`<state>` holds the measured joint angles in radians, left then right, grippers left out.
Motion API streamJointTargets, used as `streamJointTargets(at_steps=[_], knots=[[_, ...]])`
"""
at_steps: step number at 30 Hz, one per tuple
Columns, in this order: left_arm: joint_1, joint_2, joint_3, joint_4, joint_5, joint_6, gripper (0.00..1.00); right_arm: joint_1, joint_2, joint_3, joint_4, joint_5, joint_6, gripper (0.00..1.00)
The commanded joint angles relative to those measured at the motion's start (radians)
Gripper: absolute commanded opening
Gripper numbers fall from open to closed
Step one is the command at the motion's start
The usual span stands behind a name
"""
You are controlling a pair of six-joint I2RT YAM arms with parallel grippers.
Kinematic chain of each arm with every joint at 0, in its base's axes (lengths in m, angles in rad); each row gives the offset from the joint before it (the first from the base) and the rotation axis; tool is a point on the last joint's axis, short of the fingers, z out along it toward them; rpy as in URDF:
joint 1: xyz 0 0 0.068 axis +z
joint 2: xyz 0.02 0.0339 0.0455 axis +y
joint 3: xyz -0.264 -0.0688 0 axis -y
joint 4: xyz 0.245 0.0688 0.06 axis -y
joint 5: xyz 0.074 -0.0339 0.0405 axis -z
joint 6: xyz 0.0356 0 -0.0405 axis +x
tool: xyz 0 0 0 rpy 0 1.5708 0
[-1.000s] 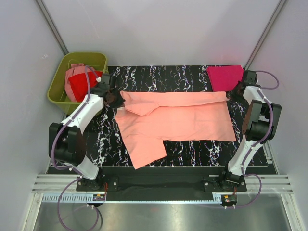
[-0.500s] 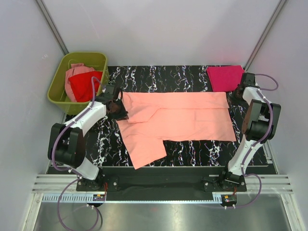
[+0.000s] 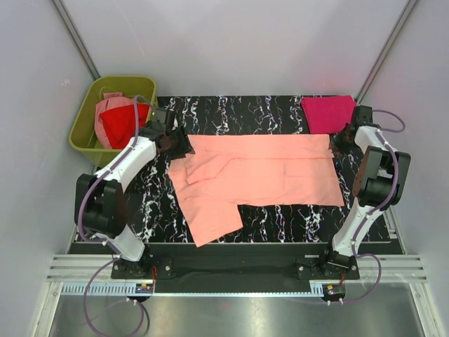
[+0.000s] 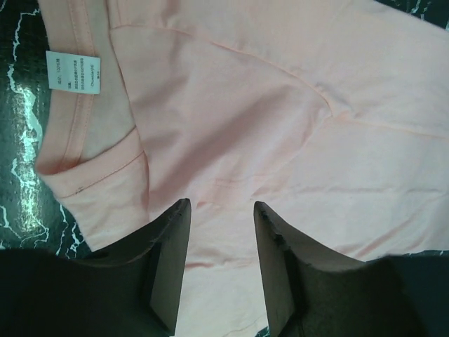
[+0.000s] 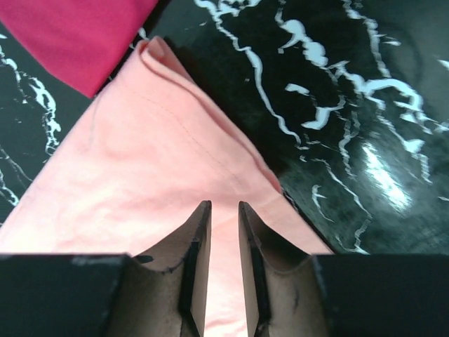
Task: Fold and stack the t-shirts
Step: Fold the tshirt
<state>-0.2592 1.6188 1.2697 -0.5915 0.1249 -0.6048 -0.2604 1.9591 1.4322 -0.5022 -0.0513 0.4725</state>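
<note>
Black marbled tabletop (image 3: 280,219) carries the salmon t-shirt (image 3: 266,172), spread wide across its middle with the far edge folded over and one flap reaching toward the near edge. At the far left corner stands the olive bin (image 3: 126,81), holding a red shirt (image 3: 116,126) and a dusty pink shirt (image 3: 109,107); only the overhead view shows these. A folded magenta shirt (image 3: 328,114) lies at the far right corner, just beside the salmon one's far right corner.

The left claw (image 3: 177,145) hangs over the salmon shirt's far left corner, jaws plainly parted and gripping nothing; its wrist view shows the cloth lying flat between the fingers (image 4: 168,260). The right claw (image 3: 338,140) sits over the far right corner, jaws a narrow slit apart, with the cloth below them and not pinched. A second ago both claws held that far edge taut between them; now it lies loose. Only the left wrist view shows the collar's small white label (image 4: 74,70)
</note>
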Motion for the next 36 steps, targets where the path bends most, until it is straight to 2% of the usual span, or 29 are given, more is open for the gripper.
streamJointTargets(at_steps=[1, 6, 8, 12, 18, 23, 26, 29, 33, 34, 36], knots=[[-0.003, 0.072, 0.007, 0.03, 0.033, 0.017, 0.46, 0.006, 0.036, -0.004, 0.077, -0.078, 0.028, 0.28], [-0.005, 0.122, -0.01, 0.044, 0.056, 0.007, 0.46, -0.002, 0.098, 0.01, 0.028, 0.046, 0.051, 0.24], [-0.009, 0.121, -0.015, 0.038, 0.032, 0.008, 0.46, -0.01, 0.078, -0.022, 0.013, 0.117, 0.063, 0.23], [-0.012, 0.116, -0.012, 0.039, 0.044, 0.016, 0.46, -0.019, 0.034, -0.055, 0.021, 0.152, 0.064, 0.24], [-0.005, 0.093, 0.059, -0.014, 0.039, 0.082, 0.5, -0.017, -0.06, -0.01, -0.037, 0.113, 0.038, 0.29], [-0.002, 0.067, -0.008, 0.025, 0.094, 0.074, 0.52, -0.01, -0.133, 0.034, -0.095, 0.01, 0.051, 0.36], [-0.002, 0.05, -0.049, 0.042, 0.088, 0.071, 0.52, 0.052, -0.173, 0.008, -0.088, -0.025, 0.054, 0.39], [0.0, 0.044, -0.076, 0.05, 0.122, 0.076, 0.52, 0.183, -0.247, -0.036, -0.046, -0.074, 0.078, 0.41], [0.064, 0.035, -0.134, 0.131, 0.28, 0.025, 0.54, 0.413, -0.292, -0.095, 0.104, -0.113, 0.15, 0.43], [0.075, 0.029, -0.141, 0.14, 0.277, 0.023, 0.54, 0.502, -0.292, -0.102, 0.134, -0.108, 0.181, 0.44], [0.083, 0.012, -0.136, 0.125, 0.221, 0.039, 0.55, 0.578, -0.269, -0.108, 0.197, -0.085, 0.204, 0.46]])
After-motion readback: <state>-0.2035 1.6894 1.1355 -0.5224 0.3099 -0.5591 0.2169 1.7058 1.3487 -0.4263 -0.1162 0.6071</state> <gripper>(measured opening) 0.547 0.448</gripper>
